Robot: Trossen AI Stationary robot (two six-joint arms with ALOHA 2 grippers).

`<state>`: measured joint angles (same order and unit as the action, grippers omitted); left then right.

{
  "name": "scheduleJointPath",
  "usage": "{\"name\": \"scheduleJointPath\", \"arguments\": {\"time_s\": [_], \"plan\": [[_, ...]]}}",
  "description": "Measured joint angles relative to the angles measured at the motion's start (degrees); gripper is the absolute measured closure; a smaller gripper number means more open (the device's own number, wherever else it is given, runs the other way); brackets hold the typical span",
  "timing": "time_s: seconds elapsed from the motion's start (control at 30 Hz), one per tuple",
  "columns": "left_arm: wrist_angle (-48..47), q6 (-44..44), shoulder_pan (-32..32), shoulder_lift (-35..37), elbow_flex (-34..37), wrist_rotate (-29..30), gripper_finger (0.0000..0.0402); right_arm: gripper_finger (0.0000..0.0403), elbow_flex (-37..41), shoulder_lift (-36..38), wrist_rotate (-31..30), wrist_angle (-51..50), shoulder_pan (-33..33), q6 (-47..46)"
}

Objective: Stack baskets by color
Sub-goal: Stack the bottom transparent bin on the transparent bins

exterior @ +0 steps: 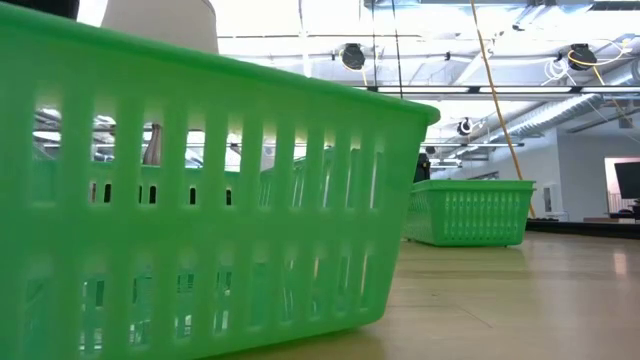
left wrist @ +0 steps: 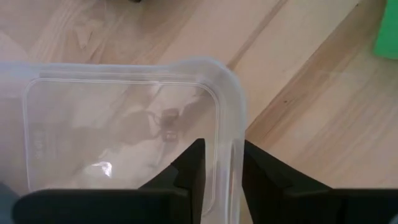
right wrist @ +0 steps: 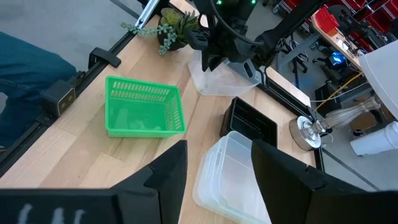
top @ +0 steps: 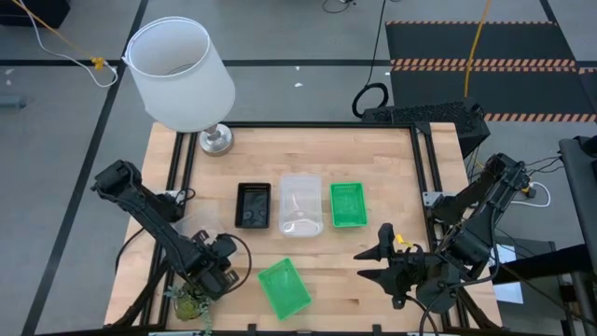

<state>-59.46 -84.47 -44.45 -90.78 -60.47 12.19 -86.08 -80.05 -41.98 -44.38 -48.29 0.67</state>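
Left gripper (left wrist: 221,152) astride the rim of a clear basket (left wrist: 124,118), with the sorting seemingly past halfway.
It does not clamp that rim but merely straddles it. Farther out from it stand a black pile (top: 254,205), a clear pile (top: 300,205) of at least two, and a placed green basket (top: 348,203). A loose green basket (top: 283,287) lies just beside it. That one and the clear basket look left to stack. Beyond the loose one, the right gripper (top: 387,264) waits, partly open and empty.

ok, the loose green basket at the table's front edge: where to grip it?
Probably the rim of the long wall facing the right hand, from above, one finger inside. The green basket stands upright, open-topped and thin-walled, and that open hand is free.
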Motion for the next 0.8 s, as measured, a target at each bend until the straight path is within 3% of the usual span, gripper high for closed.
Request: {"name": "scheduleJointPath", "arguments": {"time_s": [0.1, 0.27, 0.6, 0.7, 0.8], "plan": [[0.0, 0.6, 0.1, 0.0, 0.2, 0.0, 0.0323, 0.0232, 0.0, 0.0, 0.0, 0.0, 0.0, 0.0], [-1.1, 3.3, -0.4, 0.0, -0.4, -0.3, 0.0391, 0.0232, 0.0, 0.0, 0.0, 0.0, 0.0, 0.0], [-23.7, 2.9, 0.2, 0.0, -16.1, -1.4, 0.0398, 0.0232, 0.0, 0.0, 0.0, 0.0, 0.0, 0.0], [-30.3, 3.5, 0.2, 0.0, -22.5, 0.9, 0.0399, 0.0232, 0.0, 0.0, 0.0, 0.0, 0.0, 0.1], [-30.4, 8.5, 0.5, 0.1, -27.4, 4.3, 0.0399, 0.0232, 0.0, 0.0, 0.0, 0.0, 0.0, 0.1]]}}
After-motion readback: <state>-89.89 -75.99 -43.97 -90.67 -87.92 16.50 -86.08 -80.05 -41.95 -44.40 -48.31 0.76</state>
